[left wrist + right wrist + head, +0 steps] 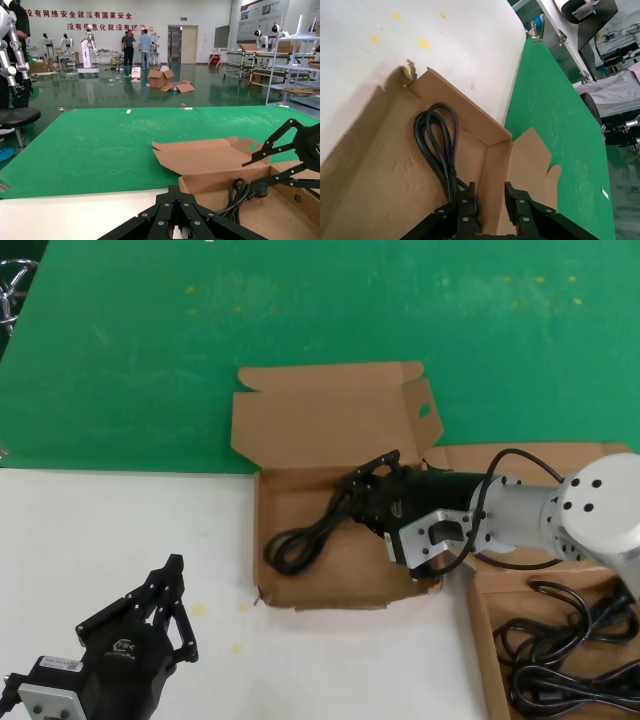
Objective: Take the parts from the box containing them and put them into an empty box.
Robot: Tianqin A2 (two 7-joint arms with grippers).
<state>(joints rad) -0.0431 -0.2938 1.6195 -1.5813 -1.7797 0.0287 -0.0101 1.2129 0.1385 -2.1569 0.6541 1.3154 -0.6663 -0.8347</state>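
Right gripper (372, 472) over holed box (300, 585), fingers parted beside cable (305, 540)

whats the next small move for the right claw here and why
Probably lift the right claw straight up and clear. It sits low inside the box, fingers apart, and the black power cord already lies coiled on the box floor. More cords wait in the other box. The left claw idles over the white table.
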